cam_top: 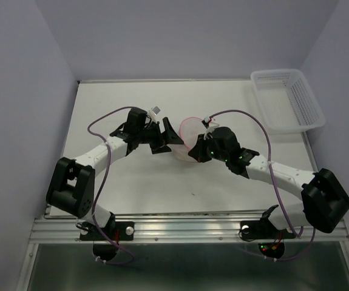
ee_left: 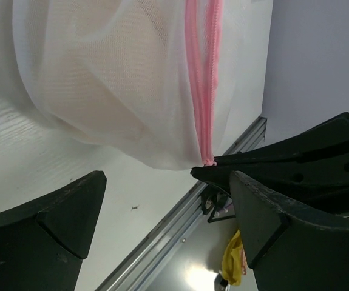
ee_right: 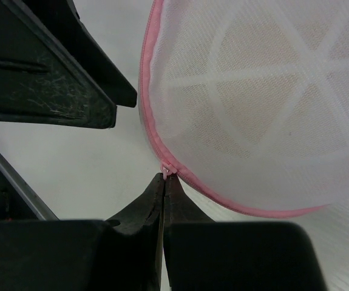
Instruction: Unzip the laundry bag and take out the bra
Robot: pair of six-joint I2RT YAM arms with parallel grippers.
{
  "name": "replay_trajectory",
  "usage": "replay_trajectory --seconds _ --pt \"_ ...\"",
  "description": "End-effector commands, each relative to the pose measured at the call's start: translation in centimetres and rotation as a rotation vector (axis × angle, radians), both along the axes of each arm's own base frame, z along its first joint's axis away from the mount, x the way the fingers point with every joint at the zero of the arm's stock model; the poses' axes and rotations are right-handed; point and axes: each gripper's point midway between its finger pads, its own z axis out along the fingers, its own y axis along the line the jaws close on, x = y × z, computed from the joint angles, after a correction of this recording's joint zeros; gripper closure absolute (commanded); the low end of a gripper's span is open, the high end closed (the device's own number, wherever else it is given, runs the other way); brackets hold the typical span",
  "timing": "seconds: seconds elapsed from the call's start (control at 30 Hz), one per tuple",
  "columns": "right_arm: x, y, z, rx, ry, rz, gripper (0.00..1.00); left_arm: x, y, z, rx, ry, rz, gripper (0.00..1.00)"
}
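At the middle of the white table [cam_top: 223, 182], the right gripper [ee_right: 164, 182] pinches the pink zipper rim of the round translucent white mesh laundry bag [cam_top: 189, 130], seemingly to hold it upright with the beige padded bra [ee_right: 253, 100] showing inside, while the left gripper [cam_top: 168, 137], just left of it, has fingers spread wide, probably ready to take the zipper.

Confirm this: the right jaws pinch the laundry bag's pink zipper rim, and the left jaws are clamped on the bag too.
Wrong: the left jaws stand open, off the laundry bag, as the left wrist view shows. The right jaws do pinch its pink zipper rim.
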Motion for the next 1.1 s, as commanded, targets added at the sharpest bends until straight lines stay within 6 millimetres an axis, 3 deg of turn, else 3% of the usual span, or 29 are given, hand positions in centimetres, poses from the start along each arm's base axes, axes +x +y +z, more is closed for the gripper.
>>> replay_trajectory --seconds 0.0,0.17,0.2,0.27,0.3,0.37,0.4,0.63,0.87,1.07 --pt "0.4 0.8 2.1 0.057 -0.068 0.008 0.99 1.1 -2.0 1.4 -0.039 -0.052 -0.004 0.09" --pt "-0.1 0.9 1.2 0.050 -0.043 0.023 0.99 1.8 -4.3 1.8 -0.049 -0.056 -0.049 0.28" --pt "-0.2 0.8 0.9 0.042 -0.038 0.028 0.99 1.8 -4.4 1.9 -0.051 -0.055 -0.051 0.38" --pt "-0.3 0.6 0.7 0.033 -0.032 0.026 0.99 1.9 -4.5 1.9 -0.050 -0.054 -0.050 0.49" --pt "-0.4 0.5 0.5 0.027 -0.033 0.028 0.99 2.0 -4.4 1.8 -0.047 -0.054 -0.048 0.64" --pt "-0.5 0.3 0.2 0.013 -0.027 0.023 0.99 1.9 -4.4 1.8 -0.046 -0.050 -0.047 0.84" --pt "-0.3 -0.1 0.1 -0.001 -0.031 0.004 0.99 1.8 -4.3 1.5 -0.043 -0.045 -0.044 1.00" --pt "0.5 -3.1 -1.4 -0.103 -0.013 -0.145 0.99 1.6 -3.5 1.2 -0.034 -0.051 -0.040 1.00" --pt "1.3 -6.5 -3.5 -0.157 0.044 -0.264 0.99 2.2 -1.6 1.7 -0.037 -0.097 -0.032 1.00" --pt "1.8 -7.7 -4.4 -0.186 0.061 -0.261 0.99 2.6 -1.5 2.1 -0.042 -0.175 -0.089 1.00"
